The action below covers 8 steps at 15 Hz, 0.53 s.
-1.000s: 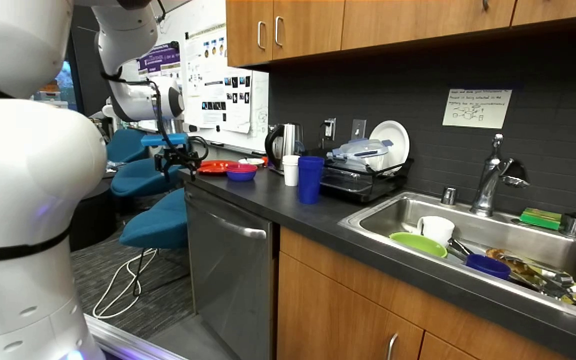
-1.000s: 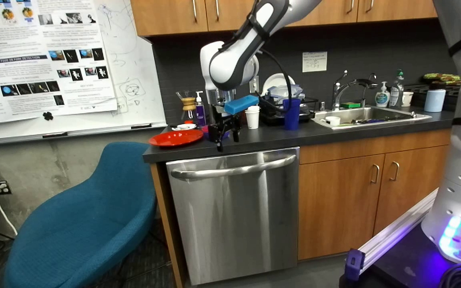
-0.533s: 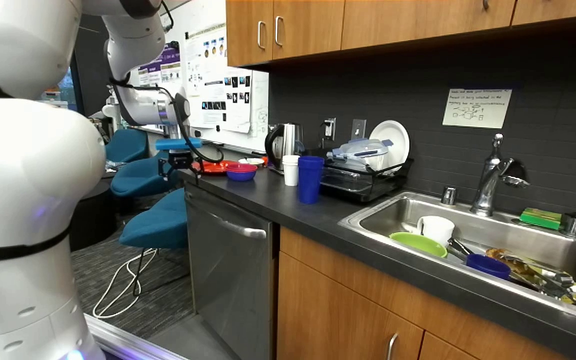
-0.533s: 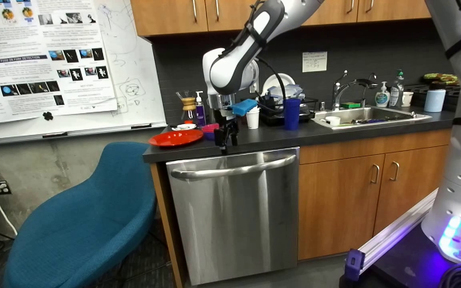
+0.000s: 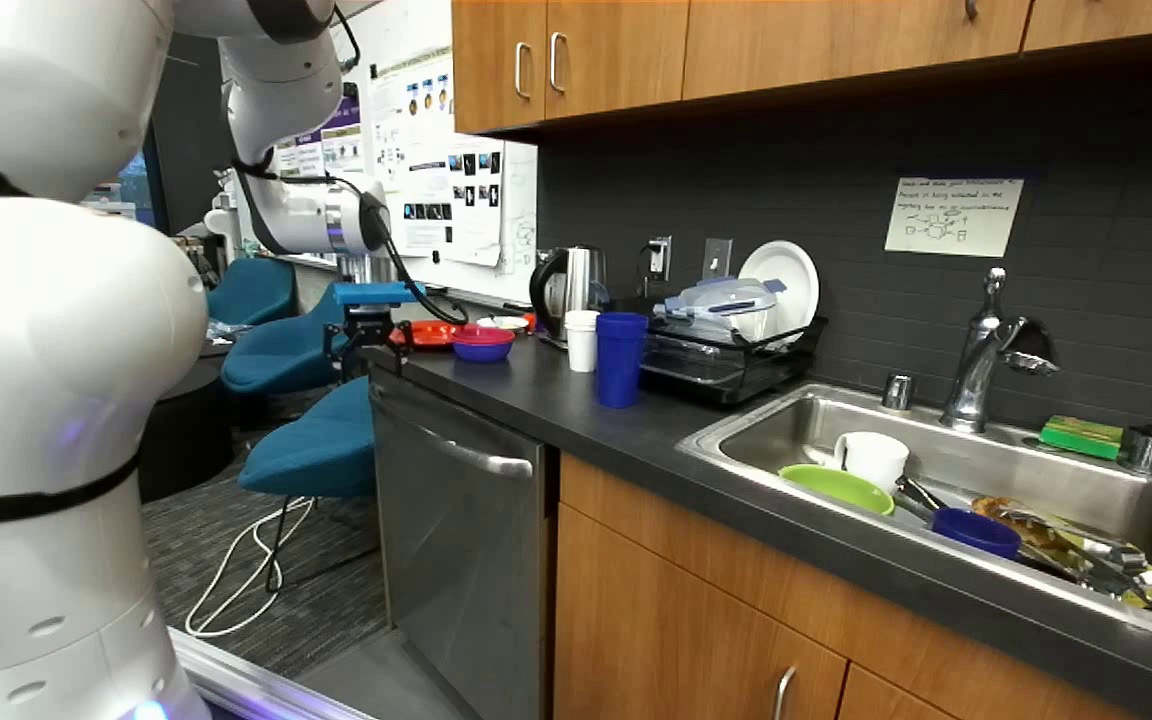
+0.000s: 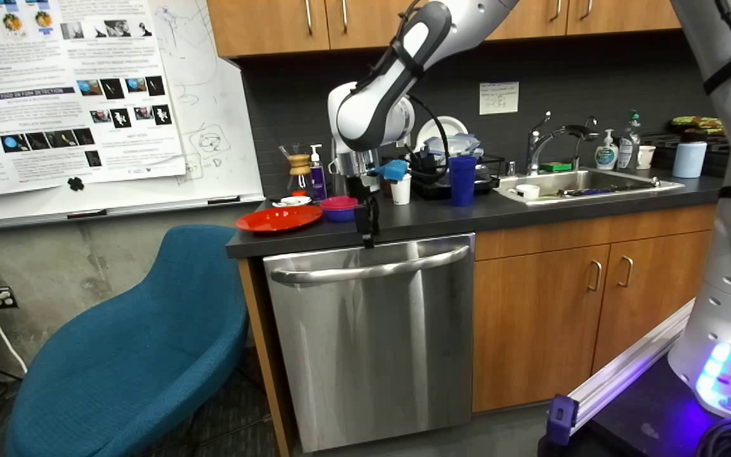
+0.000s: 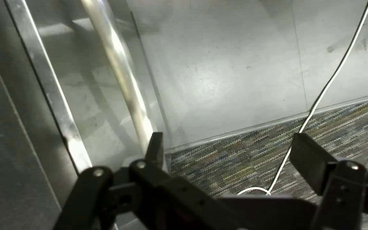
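Note:
My gripper (image 5: pixel 368 362) is open and empty, pointing down near the left end of the dark counter. In an exterior view my gripper (image 6: pixel 368 238) is in front of the counter's front edge, above the dishwasher handle (image 6: pixel 372 273). In the wrist view the open fingers (image 7: pixel 227 140) have only carpet and a white cable between them. The steel handle (image 7: pixel 123 70) runs down to the left fingertip in that picture; I cannot tell whether they touch. The steel dishwasher door (image 6: pixel 378 355) looks shut. A red plate (image 6: pixel 280 219) and a pink-and-blue bowl stack (image 6: pixel 339 209) stand behind the gripper.
White cups (image 5: pixel 582 342), a blue cup (image 5: pixel 620 360), a kettle (image 5: pixel 570 290) and a dish rack (image 5: pixel 736 360) stand on the counter. The sink (image 5: pixel 936 500) holds dishes. Blue chairs (image 6: pixel 137 330) stand beside the counter. A white cable (image 5: pixel 226 600) lies on the carpet.
My gripper has moved lower and toward the sink side, along the counter's front edge. Its wrist has turned. The fingers stay open, and the dishes and dishwasher have not moved.

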Each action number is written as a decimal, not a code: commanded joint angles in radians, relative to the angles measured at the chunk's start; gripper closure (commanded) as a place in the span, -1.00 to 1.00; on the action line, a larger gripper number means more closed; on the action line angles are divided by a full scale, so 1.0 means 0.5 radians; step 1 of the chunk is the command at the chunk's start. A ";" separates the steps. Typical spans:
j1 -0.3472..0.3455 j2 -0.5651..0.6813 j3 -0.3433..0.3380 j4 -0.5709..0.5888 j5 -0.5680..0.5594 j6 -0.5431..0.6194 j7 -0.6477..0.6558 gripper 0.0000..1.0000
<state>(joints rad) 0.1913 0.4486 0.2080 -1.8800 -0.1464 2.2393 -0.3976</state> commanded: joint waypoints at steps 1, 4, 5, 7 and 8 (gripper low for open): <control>-0.038 0.077 0.009 0.073 -0.004 -0.074 -0.103 -1.00; -0.054 0.149 0.012 0.137 0.002 -0.088 -0.155 -1.00; -0.059 0.173 0.014 0.161 0.005 -0.091 -0.171 -1.00; -0.068 0.222 0.019 0.217 0.009 -0.089 -0.205 -1.00; -0.070 0.243 0.018 0.244 0.005 -0.083 -0.217 -1.00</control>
<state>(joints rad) 0.1713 0.5304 0.2070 -1.8205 -0.1471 2.2218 -0.4669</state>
